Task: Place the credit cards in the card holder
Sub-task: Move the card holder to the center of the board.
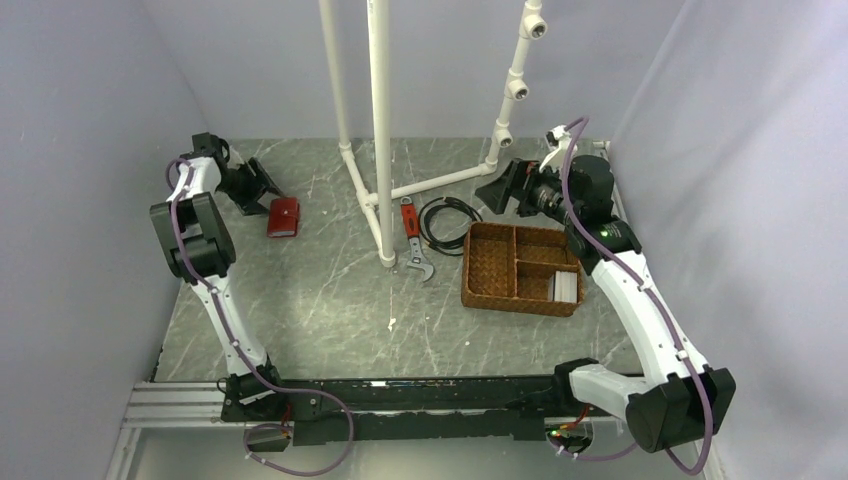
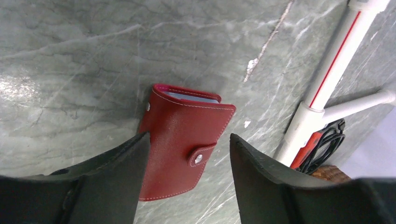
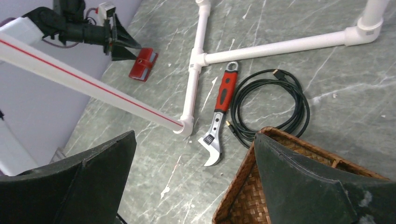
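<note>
Two arms are stationed at opposite ends of the counter [image 1: 320, 300], one near each task item.

1. Card holder. The red card holder [image 2: 182, 126] lies flat on the counter in the upper left of the overhead view. It is folded shut with its snap tab [image 2: 201, 155] fastened. A pale edge shows at its open end.

2. Left gripper. The left gripper [image 2: 189, 140] is positioned at the card holder. Its fingers [image 2: 116, 177] are spread apart, one along each long side. Whether either finger touches the leather cannot be determined. This straddling pose probably prepares a grip across the narrow width, to steady or lift the holder.

3. Credit cards. The credit cards [image 1: 566, 288] appear as a pale stack in the lower right compartment of the woven tray [image 1: 490, 270], well apart from the card holder.

4. Right gripper. The right gripper [image 3: 194, 135] sits near the tray's upper edge. Its fingers [image 3: 299, 177] are wide apart and hold nothing. It is probably placed there for reach to the cards.

5. Obstacles. A wrench [image 1: 414, 243], a coiled cable [image 1: 448, 218] and a white pipe frame [image 1: 380, 130] lie between tray and holder. A card transfer would have to clear them.

6. Status. The holder must be unsnapped before insertion, and no card is loaded yet.
</note>
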Action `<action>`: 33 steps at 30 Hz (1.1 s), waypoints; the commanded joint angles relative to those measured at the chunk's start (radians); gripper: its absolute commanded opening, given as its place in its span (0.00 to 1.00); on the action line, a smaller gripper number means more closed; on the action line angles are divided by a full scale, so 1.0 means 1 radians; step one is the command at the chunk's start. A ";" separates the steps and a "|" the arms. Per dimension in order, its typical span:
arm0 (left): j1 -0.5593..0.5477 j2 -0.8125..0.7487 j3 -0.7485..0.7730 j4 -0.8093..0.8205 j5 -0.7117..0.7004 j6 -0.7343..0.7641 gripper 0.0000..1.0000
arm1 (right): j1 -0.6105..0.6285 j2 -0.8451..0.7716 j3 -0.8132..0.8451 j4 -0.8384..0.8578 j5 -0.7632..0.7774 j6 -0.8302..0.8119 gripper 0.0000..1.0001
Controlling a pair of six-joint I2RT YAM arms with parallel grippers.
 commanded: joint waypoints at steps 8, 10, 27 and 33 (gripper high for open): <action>-0.027 -0.086 -0.283 0.033 0.046 -0.011 0.48 | 0.208 -0.012 -0.066 -0.003 0.064 -0.010 0.99; -0.047 -0.146 -0.388 0.078 0.063 -0.031 0.46 | 0.312 0.019 -0.085 -0.024 0.203 0.007 0.98; -0.127 -0.737 -1.223 0.338 0.179 -0.304 0.33 | 0.960 0.566 0.108 0.031 0.779 0.051 0.66; -0.126 -0.825 -1.263 0.288 0.111 -0.314 0.28 | 1.037 0.856 0.427 -0.028 0.912 -0.027 0.55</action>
